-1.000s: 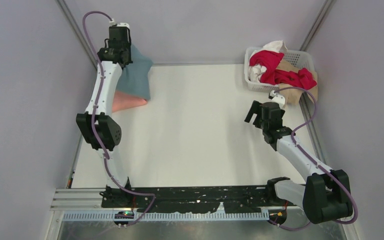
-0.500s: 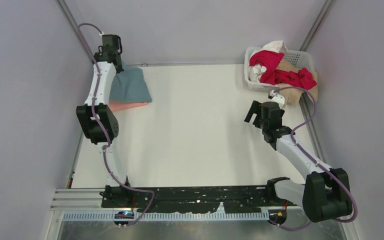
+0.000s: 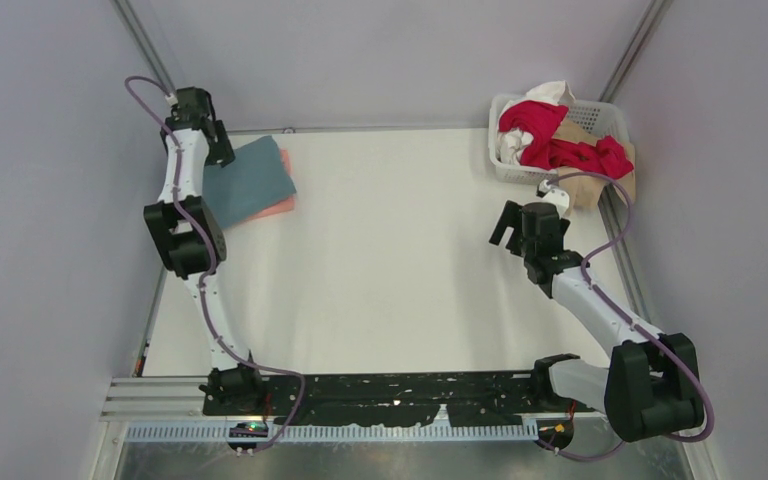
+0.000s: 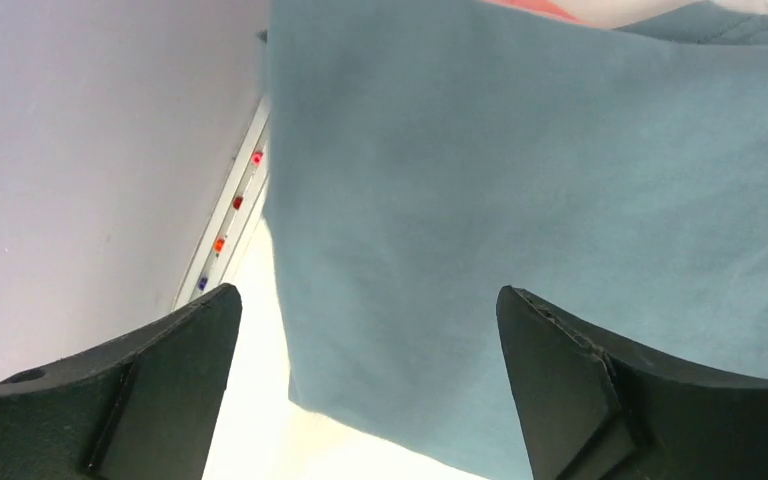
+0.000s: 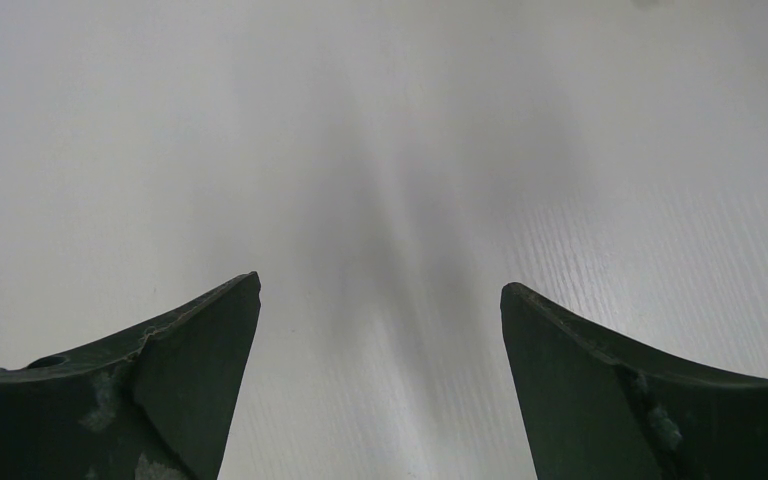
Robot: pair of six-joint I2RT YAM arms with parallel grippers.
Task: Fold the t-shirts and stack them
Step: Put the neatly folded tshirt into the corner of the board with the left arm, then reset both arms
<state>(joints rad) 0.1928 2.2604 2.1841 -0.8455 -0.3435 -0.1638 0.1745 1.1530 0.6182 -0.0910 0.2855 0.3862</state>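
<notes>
A folded blue-grey t-shirt [image 3: 250,182] lies flat at the table's far left, on top of a salmon-pink t-shirt [image 3: 282,207] whose edge peeks out on the right. In the left wrist view the blue-grey t-shirt [image 4: 520,190] fills the frame below my left gripper [image 4: 368,300], which is open and holds nothing. From above, the left gripper [image 3: 215,150] sits at the shirt's far left corner. My right gripper [image 3: 508,222] hangs open over bare table at the right; in the right wrist view the right gripper [image 5: 380,290] has nothing between its jaws.
A white lattice basket [image 3: 600,115] at the far right corner holds a red t-shirt [image 3: 550,135], a white one [image 3: 550,93] and a tan one [image 3: 585,180] spilling over its edge. Grey walls close in on the left, back and right.
My left gripper has opened and let go of the blue-grey t-shirt, which now lies flat on the pink one. The left arm has come down toward the table. The right arm has stayed put.
</notes>
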